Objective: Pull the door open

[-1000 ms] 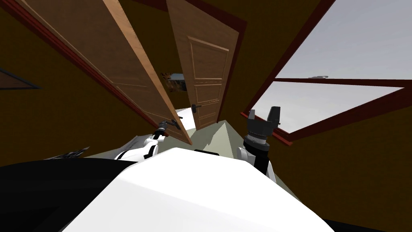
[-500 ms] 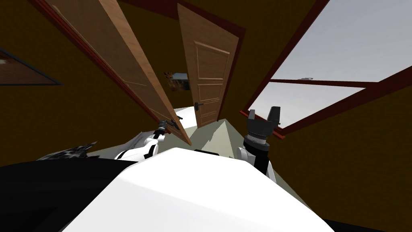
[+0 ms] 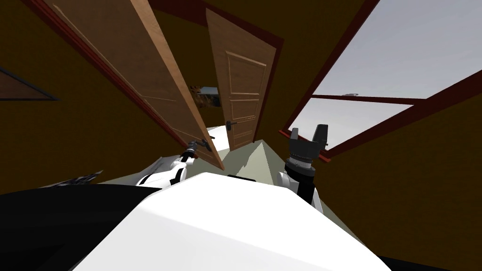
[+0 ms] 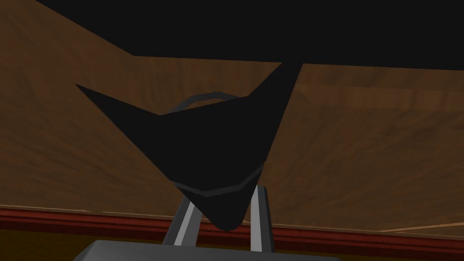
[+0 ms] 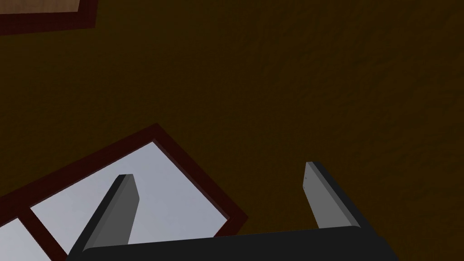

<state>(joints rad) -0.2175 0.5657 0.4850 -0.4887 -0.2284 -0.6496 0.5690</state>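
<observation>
Brown wood of the door (image 3: 134, 70) stands ajar on our left, its dark handle (image 4: 213, 145) pinched between the fingers (image 4: 181, 226) of our left gripper (image 4: 222, 206), so the pull runs back toward us. Our right gripper (image 3: 308, 134) hangs open, well apart.

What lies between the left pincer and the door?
The dark handle, clamped by the left pincer, stands before the wooden door, seen in the left wrist view.

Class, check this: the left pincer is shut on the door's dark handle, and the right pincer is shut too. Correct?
No: the right pincer is open, per the right wrist view. The left pincer is shut on the dark handle.
</observation>
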